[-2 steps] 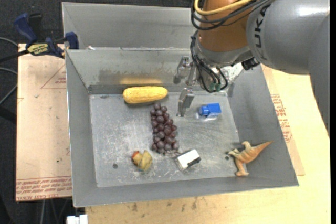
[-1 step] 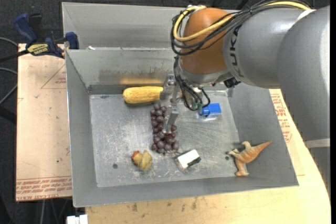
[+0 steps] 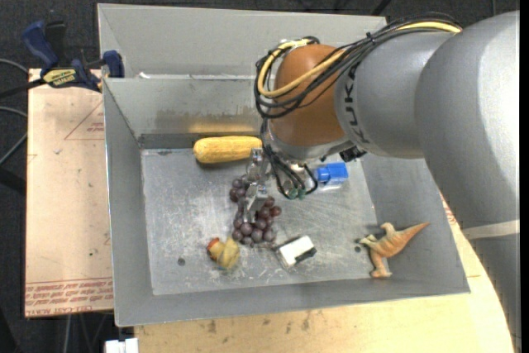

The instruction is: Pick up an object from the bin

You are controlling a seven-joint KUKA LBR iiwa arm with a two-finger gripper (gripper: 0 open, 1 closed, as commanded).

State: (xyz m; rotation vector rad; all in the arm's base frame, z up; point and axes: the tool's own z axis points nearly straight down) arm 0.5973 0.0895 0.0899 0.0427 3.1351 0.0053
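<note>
The gripper is seen at the far end of a bunch of dark purple toy grapes in the middle of the grey metal bin. Whether it is open or closed cannot be told. A yellow corn cob lies just beyond, by the far wall. An orange toy dinosaur lies well apart, near right.
</note>
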